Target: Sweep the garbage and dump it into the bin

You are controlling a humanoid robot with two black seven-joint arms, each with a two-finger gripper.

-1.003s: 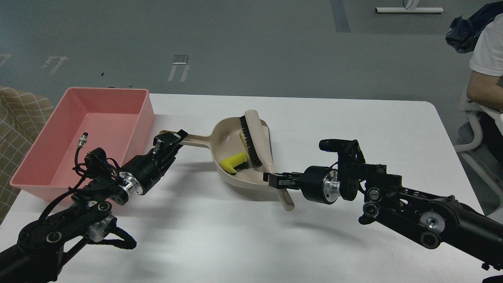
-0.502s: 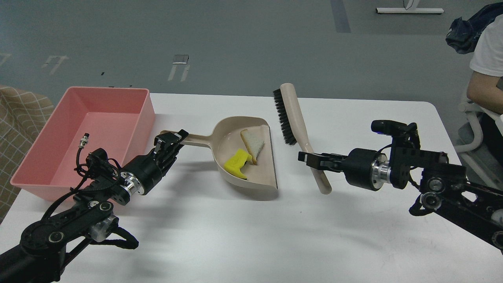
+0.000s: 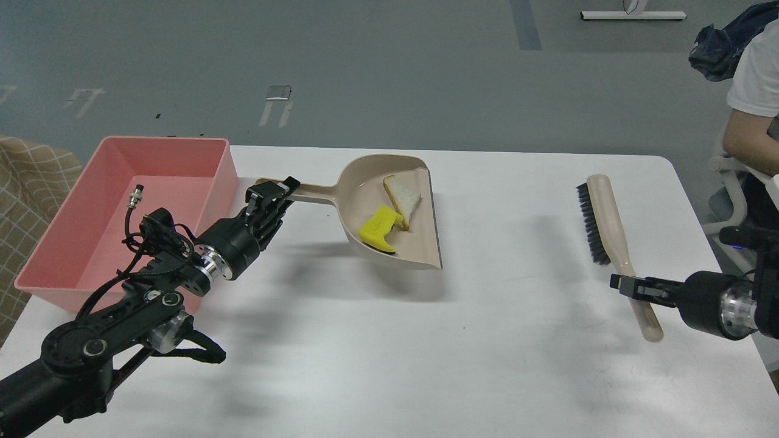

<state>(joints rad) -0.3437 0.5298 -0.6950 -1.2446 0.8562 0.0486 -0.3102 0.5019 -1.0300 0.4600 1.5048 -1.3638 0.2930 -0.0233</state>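
My left gripper [image 3: 275, 193] is shut on the long handle of the beige dustpan [image 3: 420, 252] and holds it lifted above the white table, its shadow below. In the pan lie the garbage scraps: a yellow sponge chunk [image 3: 378, 236] with a dark layer and a whitish slice [image 3: 405, 193] with a tan edge. The pink bin [image 3: 214, 182] stands at the table's left, just left of my left gripper. My right gripper [image 3: 628, 285] is shut on the handle of the beige black-bristled brush [image 3: 602, 216] at the far right.
The white table [image 3: 499, 377] ends at its right edge near the brush. A seated person [image 3: 751, 97] is at the far right behind the table. A checked cloth [image 3: 30, 176] lies left of the bin. Grey floor lies beyond the table.
My right gripper has carried the brush out of the dustpan and far to the right. My left gripper has raised the dustpan off the table, scraps still inside.
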